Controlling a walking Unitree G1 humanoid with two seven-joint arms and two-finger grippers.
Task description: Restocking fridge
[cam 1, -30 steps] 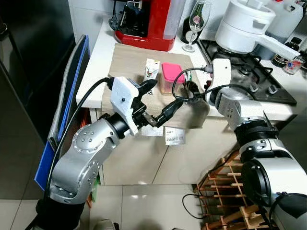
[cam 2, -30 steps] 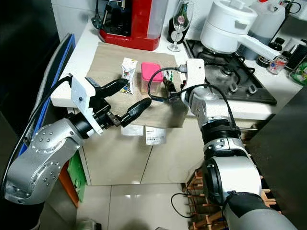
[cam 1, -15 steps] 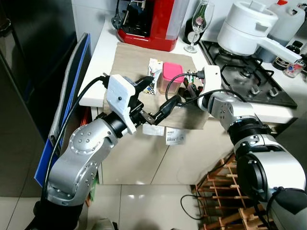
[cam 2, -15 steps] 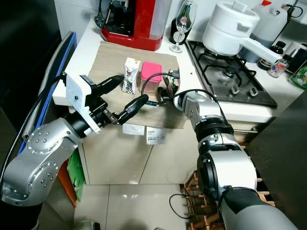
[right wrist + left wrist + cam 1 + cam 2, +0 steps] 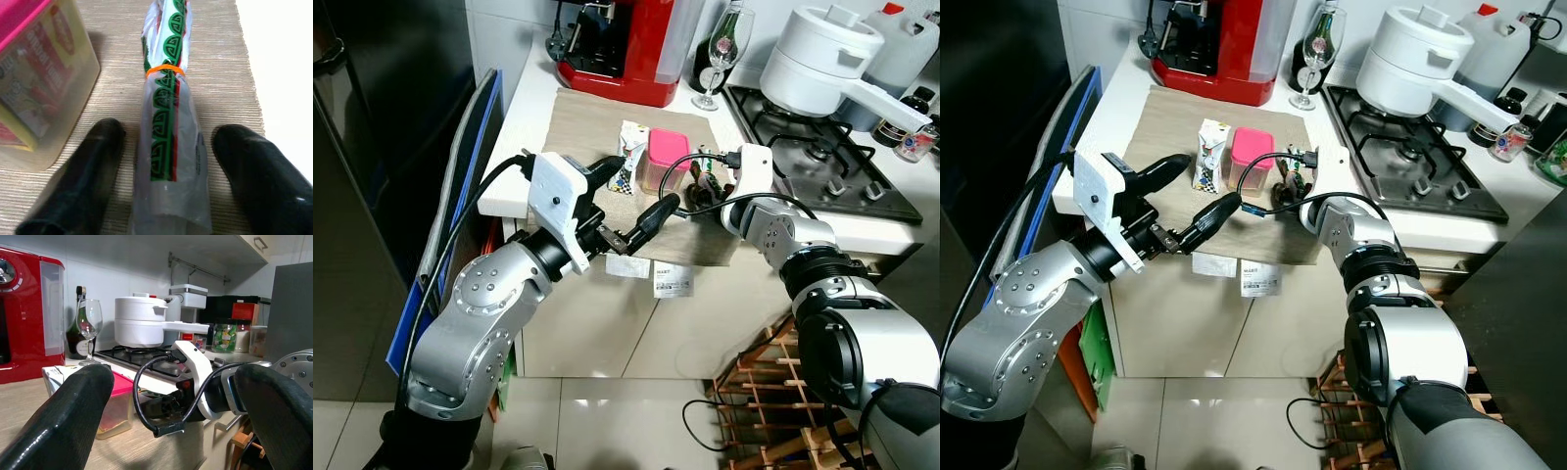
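Your counter (image 5: 530, 108) carries a mat (image 5: 587, 122) beside the stove (image 5: 822, 166). Right gripper (image 5: 166, 196), fingers wide, straddles the bag (image 5: 168, 127) near the mat's stove-side edge; left gripper (image 5: 636, 191) hovers open.

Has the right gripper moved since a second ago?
Yes. The right gripper has dropped from above the mat's edge toward the pink-lidded container, and its open fingers now straddle the rolled plastic packet on the mat.
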